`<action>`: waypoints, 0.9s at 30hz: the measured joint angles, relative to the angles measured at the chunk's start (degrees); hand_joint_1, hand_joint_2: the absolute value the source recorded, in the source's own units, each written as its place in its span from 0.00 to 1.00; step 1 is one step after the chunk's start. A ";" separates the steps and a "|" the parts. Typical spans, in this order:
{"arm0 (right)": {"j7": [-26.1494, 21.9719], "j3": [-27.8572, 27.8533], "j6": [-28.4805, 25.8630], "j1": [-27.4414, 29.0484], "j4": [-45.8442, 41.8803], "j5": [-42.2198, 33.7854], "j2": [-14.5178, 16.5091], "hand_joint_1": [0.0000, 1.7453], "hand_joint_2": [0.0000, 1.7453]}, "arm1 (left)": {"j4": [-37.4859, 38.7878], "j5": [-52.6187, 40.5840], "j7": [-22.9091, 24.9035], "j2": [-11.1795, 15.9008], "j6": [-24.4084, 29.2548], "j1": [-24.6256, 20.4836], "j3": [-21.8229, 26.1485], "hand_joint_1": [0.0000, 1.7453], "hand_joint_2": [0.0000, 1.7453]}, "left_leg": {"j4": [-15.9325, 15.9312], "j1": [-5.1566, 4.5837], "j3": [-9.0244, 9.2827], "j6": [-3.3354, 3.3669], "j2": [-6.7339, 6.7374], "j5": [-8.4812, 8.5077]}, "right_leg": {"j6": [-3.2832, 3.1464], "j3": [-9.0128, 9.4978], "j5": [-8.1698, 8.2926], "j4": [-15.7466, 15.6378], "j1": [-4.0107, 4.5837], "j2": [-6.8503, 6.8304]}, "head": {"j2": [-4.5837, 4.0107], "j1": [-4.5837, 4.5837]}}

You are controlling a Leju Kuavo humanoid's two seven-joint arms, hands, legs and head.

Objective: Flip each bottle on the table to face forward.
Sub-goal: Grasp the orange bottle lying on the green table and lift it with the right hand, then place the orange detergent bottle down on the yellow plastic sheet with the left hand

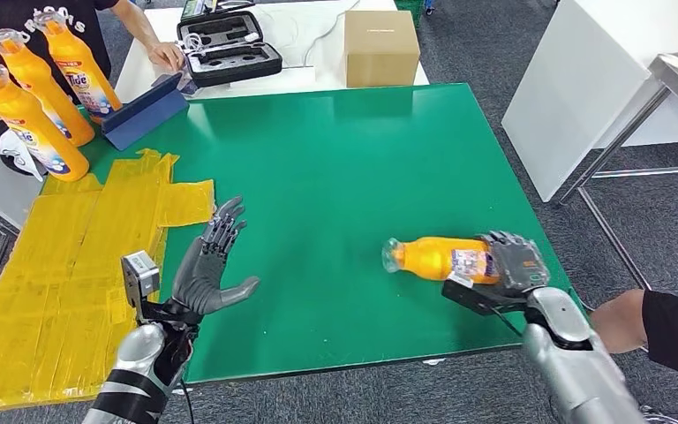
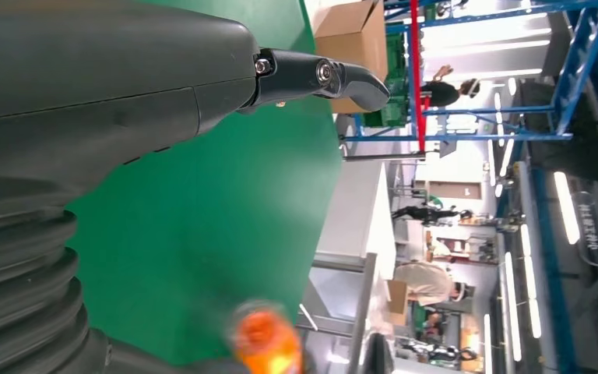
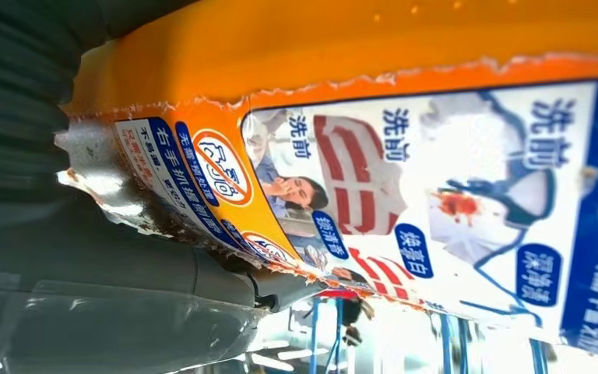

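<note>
While three orange bottles point(image 1: 42, 102) stand upright at the far left edge of the green surface point(image 1: 335, 159), our left hand point(image 1: 207, 265) hovers with fingers spread, holding nothing. Further right, our right hand point(image 1: 512, 261) grips the lying bottle point(image 1: 437, 258) by its base, cap pointing left. We judge this flip unfinished.

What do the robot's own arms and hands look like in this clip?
Both arms are silver metal, the left with dark bands. The left hand is dark grey with a lighter grey thumb, and a small grey box sits at its wrist. The right hand is grey too, above a black wrist block with a thin cable.
</note>
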 joint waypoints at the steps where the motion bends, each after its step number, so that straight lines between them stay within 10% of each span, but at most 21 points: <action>1: -0.65 -0.87 -0.81 0.03 -0.51 -1.07 1.95 1.00 1.00 | 0.00 -0.19 0.11 -0.08 0.16 -0.11 -0.22 0.00 1.00 | 0.00 0.00 0.00 -0.01 -0.02 0.01 | -0.01 -0.01 -0.01 0.00 0.00 -0.01 | 0.00 0.00; 18: -14.42 -8.53 0.19 -1.23 -2.50 -22.58 21.29 1.00 1.00 | 3.02 -1.04 1.56 -0.56 1.89 -5.80 -4.45 0.00 1.00 | 0.00 0.00 -0.08 -0.02 -0.08 0.05 | 0.00 -0.03 -0.03 0.01 -0.02 -0.04 | 0.00 0.01; 27: -19.09 -8.39 10.86 -2.81 -0.95 -33.79 28.29 1.00 1.00 | 8.42 -0.33 1.22 -1.86 0.90 -9.99 -6.81 0.00 1.00 | 0.00 -0.01 -0.10 -0.02 -0.09 0.05 | 0.00 -0.05 -0.03 0.01 -0.02 -0.04 | 0.00 0.02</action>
